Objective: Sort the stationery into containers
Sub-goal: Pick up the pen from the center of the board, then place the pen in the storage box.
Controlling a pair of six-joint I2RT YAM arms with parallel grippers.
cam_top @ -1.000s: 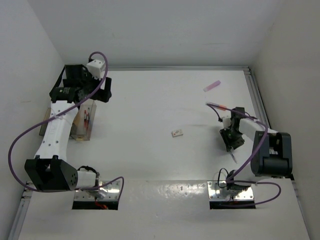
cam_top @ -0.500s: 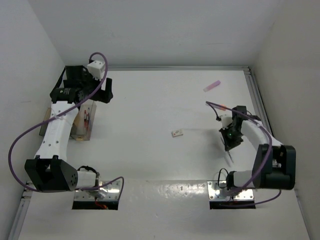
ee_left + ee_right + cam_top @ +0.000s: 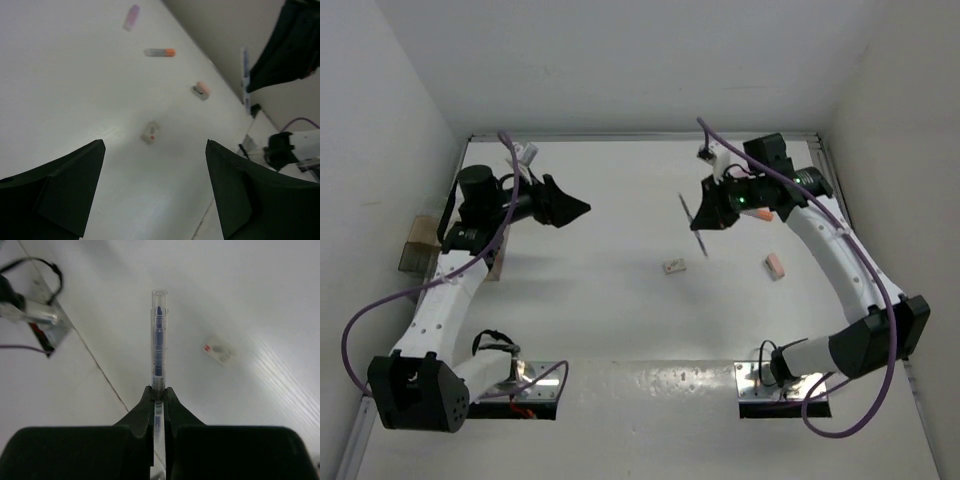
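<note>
Right pincer (image 3: 158, 391) swung left, blue pen (image 3: 159, 340) jutting forward

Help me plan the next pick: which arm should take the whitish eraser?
Left. The left gripper is open and empty, facing the eraser; the right gripper is shut on a pen.

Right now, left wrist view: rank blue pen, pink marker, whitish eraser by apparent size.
1. blue pen, longest by far.
2. pink marker.
3. whitish eraser, slightly smaller than the marker though nearer the camera.
</note>
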